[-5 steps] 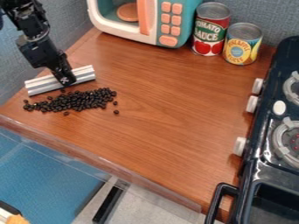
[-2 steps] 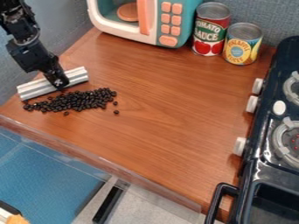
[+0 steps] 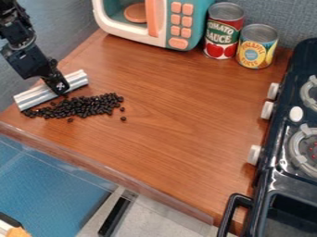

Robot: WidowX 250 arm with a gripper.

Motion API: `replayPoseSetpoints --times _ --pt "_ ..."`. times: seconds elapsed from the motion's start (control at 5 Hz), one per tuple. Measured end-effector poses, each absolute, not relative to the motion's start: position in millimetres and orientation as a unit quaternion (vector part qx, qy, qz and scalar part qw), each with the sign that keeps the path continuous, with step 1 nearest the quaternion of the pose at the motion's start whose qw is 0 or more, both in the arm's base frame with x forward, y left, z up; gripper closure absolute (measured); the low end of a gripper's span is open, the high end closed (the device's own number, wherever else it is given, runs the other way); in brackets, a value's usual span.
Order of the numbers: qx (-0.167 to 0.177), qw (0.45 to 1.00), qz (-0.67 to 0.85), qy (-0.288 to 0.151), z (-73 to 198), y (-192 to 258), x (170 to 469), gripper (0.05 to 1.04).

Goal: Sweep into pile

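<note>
A: Where's your gripper (image 3: 60, 88)?
B: Left side of the wooden counter (image 3: 180, 115), low. You've got it clamped on the ribbed silver bar (image 3: 37, 96), near the bar's middle.
A: Your bar's angle?
B: Slanted in view: left end lower, right end higher. It sits behind your black beans (image 3: 85, 106), its lower-left end right by the leftmost ones.
A: Bean layout?
B: One long, uneven band on the counter's left part. Thin at the left, thicker toward the right. You have two loose beans off the right end, one above the other, and one more just below the band.
A: Rest of your scene?
B: Teal-and-white toy microwave (image 3: 165, 22) at the back, two cans beside it: red-and-green label (image 3: 224, 32), then yellow-and-blue label (image 3: 257, 46). Black toy stove (image 3: 276, 178) along your view's right edge, white knobs (image 3: 267, 110) facing the counter. All well apart from your beans.
</note>
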State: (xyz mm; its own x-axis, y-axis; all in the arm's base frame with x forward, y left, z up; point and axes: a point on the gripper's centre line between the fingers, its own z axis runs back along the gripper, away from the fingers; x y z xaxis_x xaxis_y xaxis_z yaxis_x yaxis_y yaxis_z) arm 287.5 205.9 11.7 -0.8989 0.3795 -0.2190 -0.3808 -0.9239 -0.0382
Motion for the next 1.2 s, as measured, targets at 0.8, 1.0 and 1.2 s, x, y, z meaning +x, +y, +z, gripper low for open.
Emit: replayPoseSetpoints --times 0.8,1.0,1.2 --pt "-0.116 0.099 0.988 0.028 10.9 200.4 274.6 0.71" --pt "-0.129 0.052 0.989 0.042 11.6 199.2 274.3 0.71" --pt "-0.139 0.004 0.989 0.049 11.8 199.7 274.4 0.71"
